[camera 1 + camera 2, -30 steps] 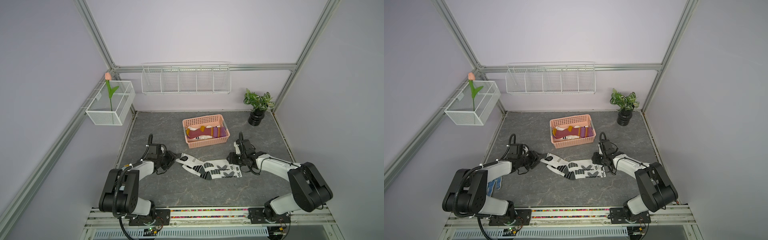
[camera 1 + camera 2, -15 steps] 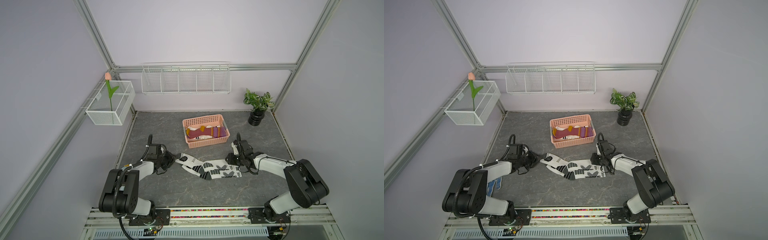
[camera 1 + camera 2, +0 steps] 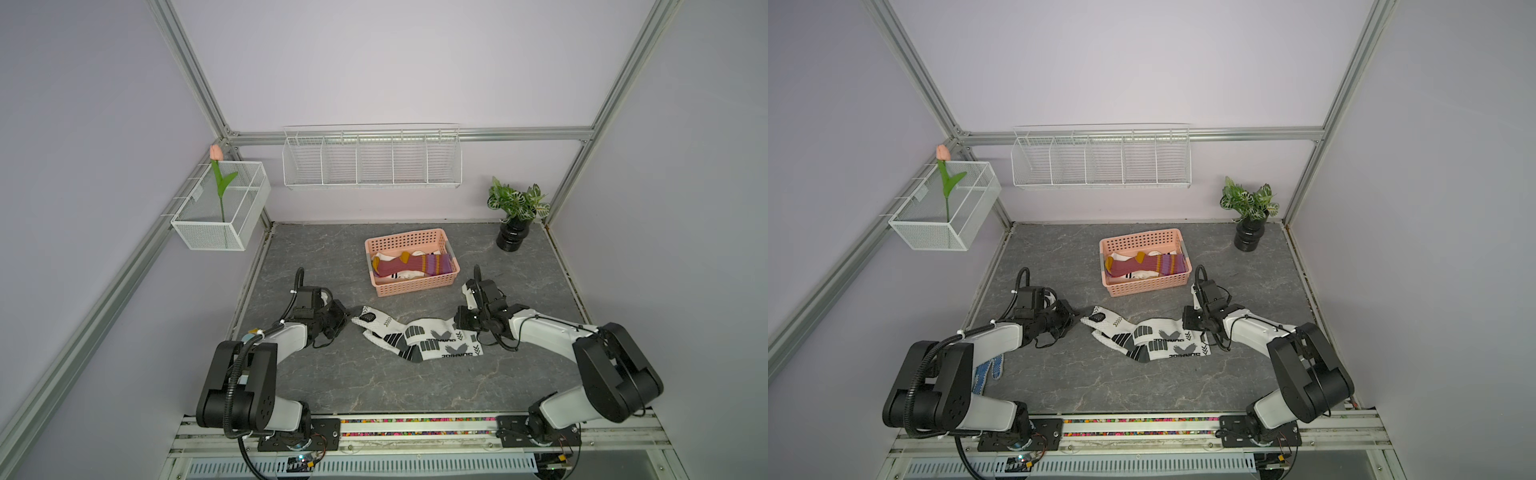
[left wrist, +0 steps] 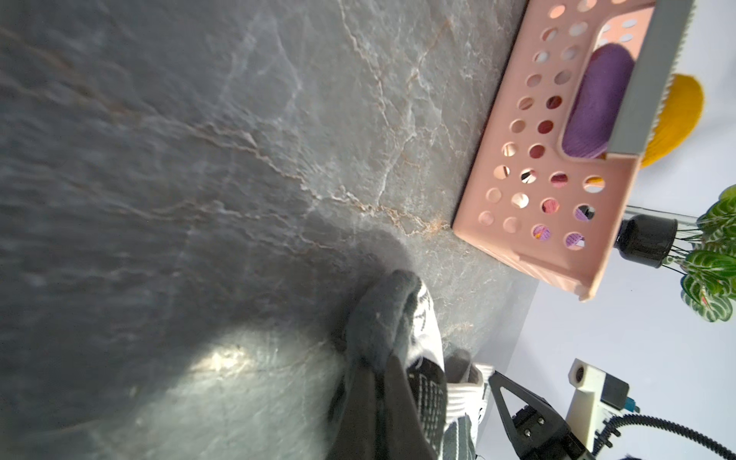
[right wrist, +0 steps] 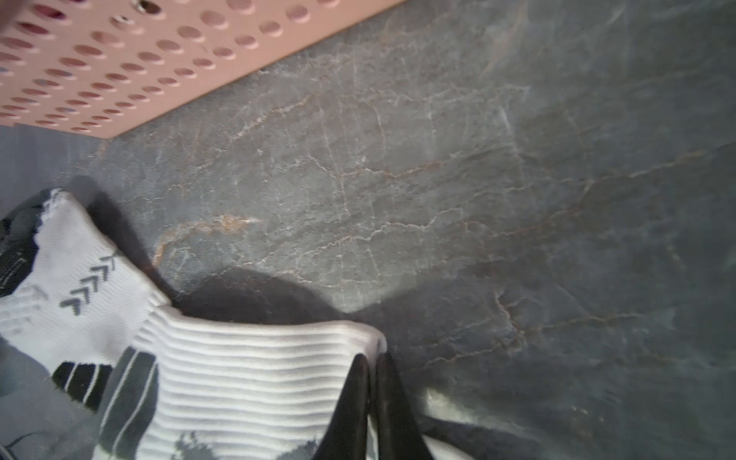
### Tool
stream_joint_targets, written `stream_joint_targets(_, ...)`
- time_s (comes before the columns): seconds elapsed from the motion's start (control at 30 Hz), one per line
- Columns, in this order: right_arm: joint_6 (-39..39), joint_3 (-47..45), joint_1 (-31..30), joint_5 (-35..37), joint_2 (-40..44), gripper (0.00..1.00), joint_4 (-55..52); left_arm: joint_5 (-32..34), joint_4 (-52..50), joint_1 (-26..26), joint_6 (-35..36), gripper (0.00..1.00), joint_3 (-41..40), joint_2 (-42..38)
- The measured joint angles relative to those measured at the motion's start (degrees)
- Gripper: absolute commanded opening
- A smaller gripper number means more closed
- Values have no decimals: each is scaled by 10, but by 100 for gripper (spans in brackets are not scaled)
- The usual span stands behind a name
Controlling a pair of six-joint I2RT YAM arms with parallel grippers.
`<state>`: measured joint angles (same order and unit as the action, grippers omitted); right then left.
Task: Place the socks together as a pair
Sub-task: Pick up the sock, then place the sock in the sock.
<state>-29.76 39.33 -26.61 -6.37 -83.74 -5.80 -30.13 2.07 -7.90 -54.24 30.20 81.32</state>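
Two white socks (image 3: 419,338) (image 3: 1154,340) with grey-black sports markings lie overlapped on the grey table in both top views. My left gripper (image 3: 347,318) (image 3: 1077,316) is at their left end. In the left wrist view it (image 4: 382,370) is shut on the grey toe (image 4: 382,314). My right gripper (image 3: 459,322) (image 3: 1187,320) is at their right end. The right wrist view shows it (image 5: 370,358) shut on the edge of the ribbed white cuff (image 5: 259,370). I cannot tell whether each grip holds one layer or both. A maroon striped sock (image 3: 411,264) and white ones lie in the pink basket (image 3: 409,286).
The pink basket (image 3: 1148,284) stands just behind the socks. A potted plant (image 3: 515,224) is at the back right. A blue dotted glove (image 3: 986,372) lies under the left arm. A wire shelf (image 3: 370,160) and a wire box (image 3: 216,208) hang on the walls.
Both grippers have gone from half open to shut on the ends of the sports socks. The right gripper has shifted slightly left onto the cuff.
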Motion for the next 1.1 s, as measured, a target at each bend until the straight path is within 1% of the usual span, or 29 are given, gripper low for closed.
stream_joint_targets(0.17, 2, 0, -3, 3, 54, 7, -14, 1, -27, 0, 19, 0, 19, -33)
stream_joint_targets(0.47, 1, -3, -5, 10, 174, 7, -59, -15, -46, -5, 71, 0, 34, -126)
stream_joint_targets(0.57, 0, -12, -5, 19, 211, 7, -76, -13, -49, -31, 85, 0, 34, -154)
stream_joint_targets(0.67, 0, -23, -5, 31, 238, 7, -98, -8, -54, -73, 100, 0, 34, -167)
stream_joint_targets(0.77, 2, -35, -5, 47, 253, 7, -118, 6, -67, -95, 109, 0, 34, -168)
stream_joint_targets(0.9, 3, -45, -4, 59, 256, 7, -139, 31, -75, -96, 113, 0, 33, -174)
stream_joint_targets(1.1, 10, -46, -1, 69, 256, 7, -150, 37, -73, -96, 114, 0, 29, -179)
